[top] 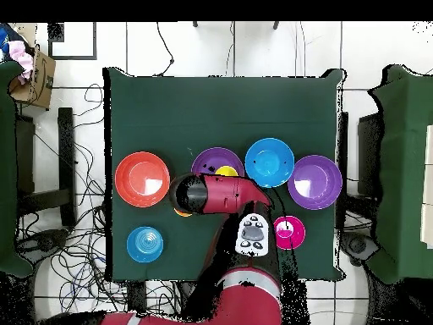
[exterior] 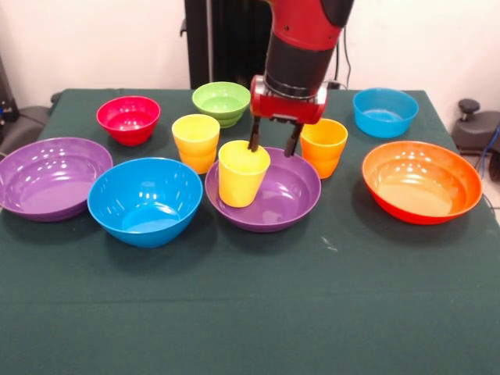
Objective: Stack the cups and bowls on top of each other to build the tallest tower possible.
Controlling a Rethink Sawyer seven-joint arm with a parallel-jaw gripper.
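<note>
In the front view, the gripper (exterior: 272,147) is released, its fingers spread above the glossy yellow plastic cup (exterior: 243,173) that stands upright inside the middle large purple plastic bowl (exterior: 281,199). This is the only stacked pair. The other bowls and cups stand apart on the green tablecloth (exterior: 250,312).

In the overhead view, the red arm (top: 221,195) covers part of this bowl; most stacking seems left.

Seven bowls (exterior: 145,201) and three cups (exterior: 243,173) sit on one table (exterior: 250,312).
</note>
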